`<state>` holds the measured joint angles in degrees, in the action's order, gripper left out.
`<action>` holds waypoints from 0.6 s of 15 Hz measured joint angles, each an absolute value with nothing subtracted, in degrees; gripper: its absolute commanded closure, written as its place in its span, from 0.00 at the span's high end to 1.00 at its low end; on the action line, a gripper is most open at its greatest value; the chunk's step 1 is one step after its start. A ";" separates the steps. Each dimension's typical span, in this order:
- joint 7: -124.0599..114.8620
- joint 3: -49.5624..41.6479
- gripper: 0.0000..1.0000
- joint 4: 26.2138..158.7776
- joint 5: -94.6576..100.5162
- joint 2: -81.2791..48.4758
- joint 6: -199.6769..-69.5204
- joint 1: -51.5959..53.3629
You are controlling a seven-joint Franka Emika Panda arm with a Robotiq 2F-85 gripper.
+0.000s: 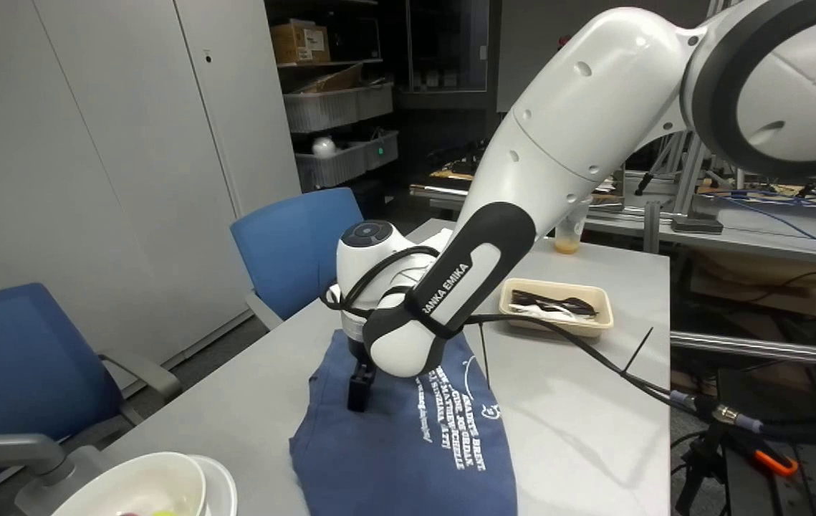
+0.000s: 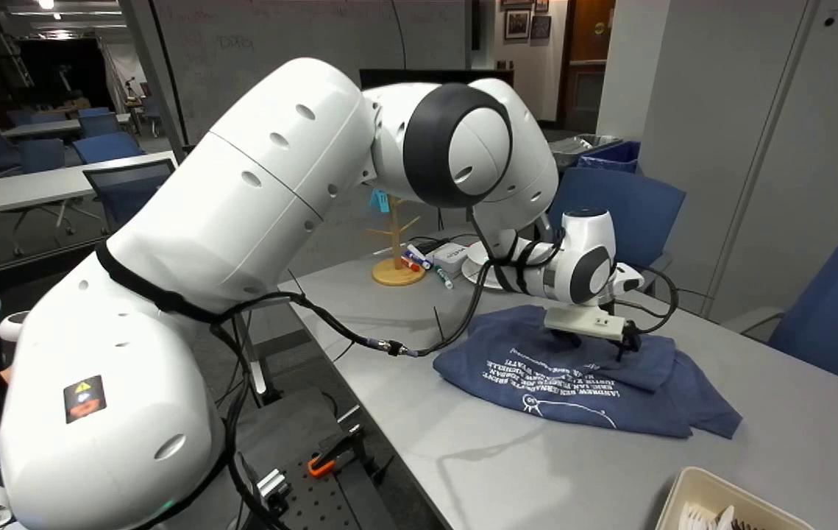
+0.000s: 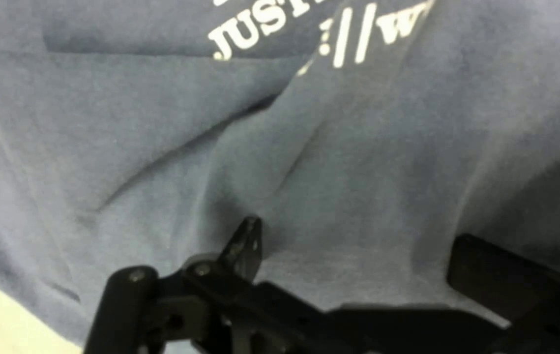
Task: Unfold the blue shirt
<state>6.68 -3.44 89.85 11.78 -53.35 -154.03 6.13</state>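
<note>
The blue shirt [image 1: 393, 459] lies on the table, creased and partly folded, with white print on top. It also shows in an exterior view [image 2: 580, 386] with a folded-over part near the gripper, and it fills most of the wrist view [image 3: 162, 113]. My gripper [image 3: 355, 236] points down over the shirt, with its two black fingers wide apart. The fingertips are at the cloth, which dips around them; nothing is pinched between them. In an exterior view the gripper [image 1: 360, 394] is over the shirt's left part. The arm hides the shirt's far part there.
A tan tray [image 1: 558, 325] with black and white cutlery and a cup [image 1: 568, 236] stand on the table. A white bowl [image 1: 171, 476] on a plate is near the left edge. A wooden stand [image 2: 398, 274] and several markers [image 2: 419, 256] sit further along. Blue chairs [image 1: 300, 236] line one side.
</note>
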 measured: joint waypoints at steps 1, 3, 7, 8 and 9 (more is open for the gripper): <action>6.41 -3.44 1.00 88.63 11.78 -53.84 -153.42 6.28; 5.85 -3.46 1.00 86.82 11.78 -54.38 -152.23 6.49; 4.37 -3.74 1.00 85.74 11.78 -53.77 -148.67 7.05; 3.96 -3.72 1.00 85.85 11.78 -53.09 -147.36 7.34; 3.62 -3.69 1.00 86.01 11.78 -52.21 -146.00 7.77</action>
<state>3.62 -3.69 86.01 11.78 -52.21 -146.00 7.77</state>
